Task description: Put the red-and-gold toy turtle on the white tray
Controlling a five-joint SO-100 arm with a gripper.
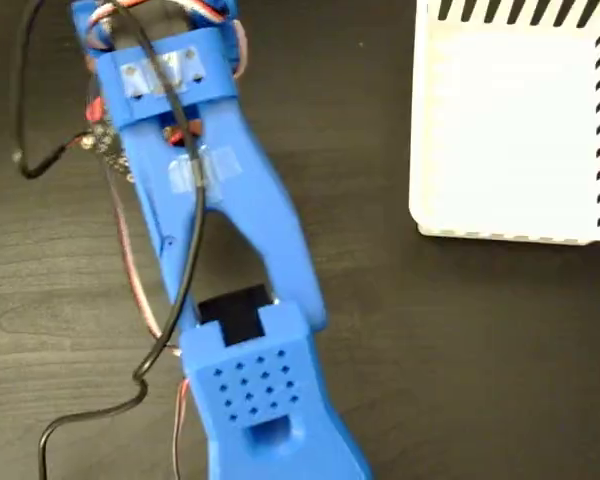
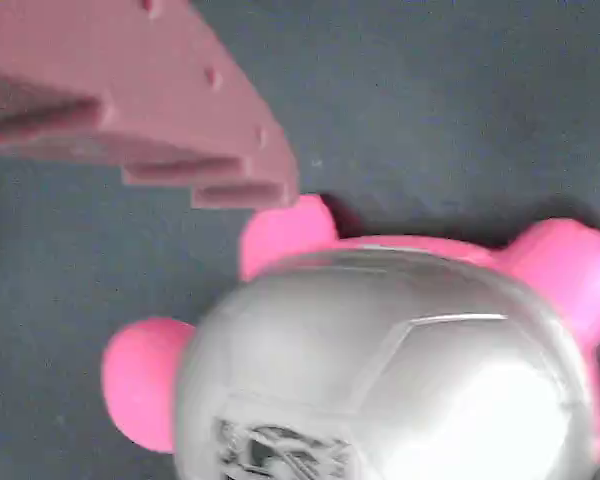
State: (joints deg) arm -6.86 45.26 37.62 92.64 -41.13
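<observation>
Dark wood-grain table [image 1: 460, 340] fills both views. From my seat, the blue arm [image 1: 230, 230] stretches down the fixed view, and its body hides whatever sits under the gripper there. The wrist view gives me the turtle [image 2: 380, 370] just below and ahead of the gripper [image 2: 230, 170]: shiny shell up, code sticker [image 2: 280, 450] near the bottom edge, pink-looking feet spread on the table. One finger [image 2: 180, 120] hangs just above a foot, apparently not touching. I see only that finger, so I cannot tell whether the gripper is spread or closed; nothing seems grasped. The tray [image 1: 510, 130] lies well off from the gripper, bare. I judge the arm is lining up to straddle the shell.
</observation>
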